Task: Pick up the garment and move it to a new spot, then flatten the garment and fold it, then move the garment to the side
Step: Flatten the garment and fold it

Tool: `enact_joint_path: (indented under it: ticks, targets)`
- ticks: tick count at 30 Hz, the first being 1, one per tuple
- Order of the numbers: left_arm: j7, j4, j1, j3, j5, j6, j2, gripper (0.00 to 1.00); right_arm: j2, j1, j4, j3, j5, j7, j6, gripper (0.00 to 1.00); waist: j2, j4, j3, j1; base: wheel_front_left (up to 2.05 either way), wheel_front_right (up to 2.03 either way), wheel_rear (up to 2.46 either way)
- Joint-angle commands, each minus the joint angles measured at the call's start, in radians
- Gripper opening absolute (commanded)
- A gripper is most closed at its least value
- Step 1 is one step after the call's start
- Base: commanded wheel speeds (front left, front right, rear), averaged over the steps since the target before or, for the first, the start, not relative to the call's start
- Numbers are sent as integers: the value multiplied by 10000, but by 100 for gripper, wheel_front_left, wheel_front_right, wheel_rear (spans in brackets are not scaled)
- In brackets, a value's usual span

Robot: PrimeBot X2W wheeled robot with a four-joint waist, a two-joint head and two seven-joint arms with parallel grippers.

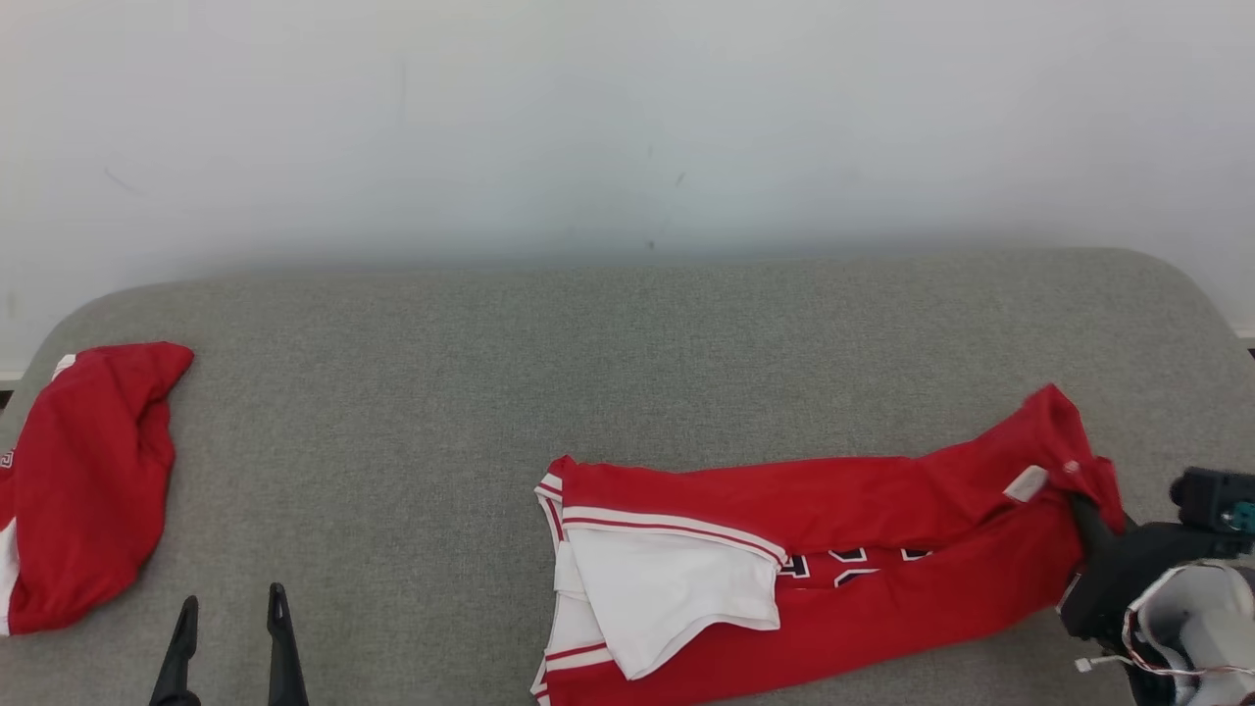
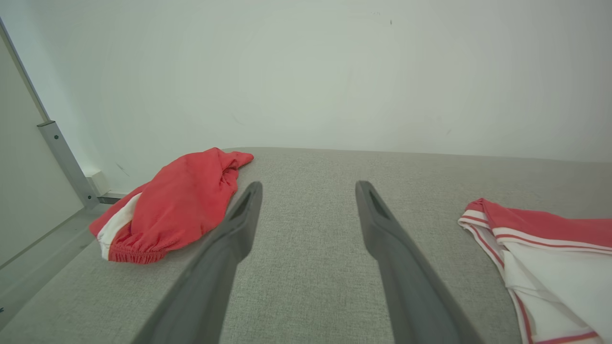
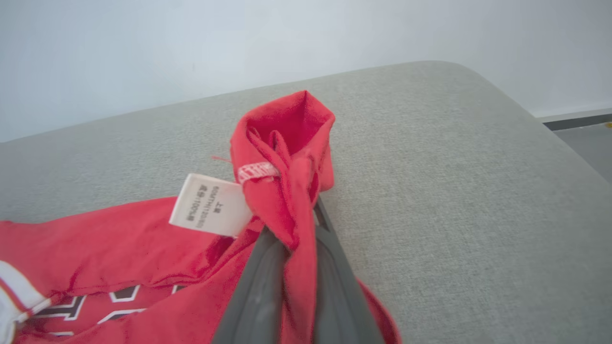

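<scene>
The garment [image 1: 833,549], a red jersey with white trim, is lying in a long rumpled strip across the near right part of the pad [image 1: 627,333]. Its white-lined end is pointing toward the pad's middle and its red end is reaching toward the pad's right edge. At that red end the label [image 3: 210,210] is sticking out. Just beside it the right gripper [image 3: 306,224] is pinching a bunched fold of red cloth between closed fingers. The cloth is draping over the fingertips and hiding them.

The fabric is looking thin, soft and limp, so it is likely weighing very little and sagging wherever nothing is supporting it. It may be slick enough to slide out of a shallow pinch. With a single hold at one end, it is probably going to trail as a rope instead of opening flat. For flattening, a second hold at the white-trimmed end is looking like the better choice.

Over the pad's near left part the left gripper [image 1: 233,613] is hovering with its fingers spread wide, holding nothing. The other garment [image 1: 88,480], also red and white, is sitting crumpled at the pad's left edge. A pale wall [image 1: 627,127] is rising behind the pad's far edge.
</scene>
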Motion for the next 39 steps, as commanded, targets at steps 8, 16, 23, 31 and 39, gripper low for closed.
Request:
enact_joint_path:
  ticks: [8, 16, 23, 31, 39]
  targets:
    - [-22, -154, 154, 9, 90, -1, 70, 100, 1028, 476, -3968, 1327, -200, 626, -27, 0, 0, 82, -21, 0, 0, 0, 0]
    - [37, -17, -397, -299, 122, -165, -24, 100, 2862, 583, -4724, 1636, -832, 1475, -27, 0, 0, 746, 328, 0, 0, 0, 0]
    - [16, 308, -970, -690, 202, -290, -326, 100, 3991, 59, -3424, 1466, -1391, 1443, -27, 0, 0, 1347, 639, 0, 0, 0, 0]
    - [-23, 942, -1393, -865, 168, -473, -532, 100, 4563, -598, -1472, 1568, -1882, 867, -27, 84, 0, 1709, 681, 0, 0, 0, 0]
    - [-45, 1150, -1217, -613, 139, -481, -536, 100, 4158, -782, -1755, 1944, -1560, -216, -27, 100, 0, 1353, 352, 0, 0, 0, 0]
